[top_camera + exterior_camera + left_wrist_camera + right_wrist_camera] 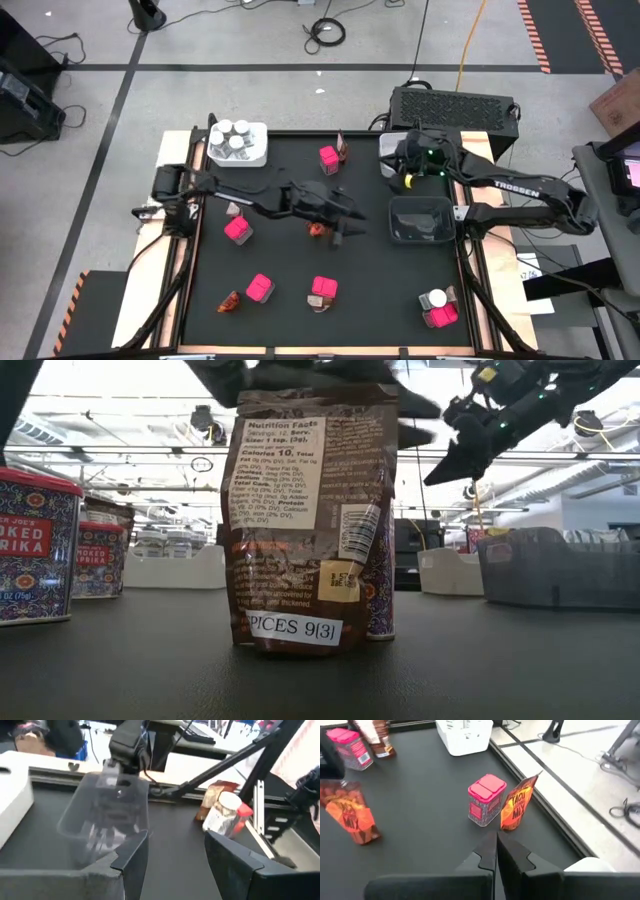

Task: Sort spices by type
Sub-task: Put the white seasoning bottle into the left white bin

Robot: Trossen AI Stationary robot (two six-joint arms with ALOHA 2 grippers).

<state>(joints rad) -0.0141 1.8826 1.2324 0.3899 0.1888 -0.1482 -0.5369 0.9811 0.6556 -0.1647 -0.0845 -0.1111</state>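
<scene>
1. The desk [380, 290] carries spices scattered well away from the dark bin [420, 222]. Only the jars [232, 138] in the white bin [262, 152], far across from the dark bin, look sorted. With so much loose, one careless sweep could mix kinds again.
2. The left arm [250, 195] reaches across to just short of the dark bin, with its jaws open, empty and pointing at that bin. An orange sachet [318, 229] lies under the arm's forward end, so a blind descent could crush it or drag it along.
3. The right arm [520, 205] is folded behind the dark bin, with its jaws closed on nothing. They face a pink box [486, 800]. If they advance without opening, they will shove the box instead of taking it.
4. That pink box stands just beside a taco-mix sachet [517, 802], well off the dark bin's rear corner. A wide grab could catch both and put two kinds in one place.
5. The sachets are thin and crinkly, so I judge they may buckle or slip out of a pinch.
6. A white-capped jar [224, 815] sits off the dark bin's front corner, crowded against another sachet [214, 796]. It is round and could topple and roll if nudged.
</scene>
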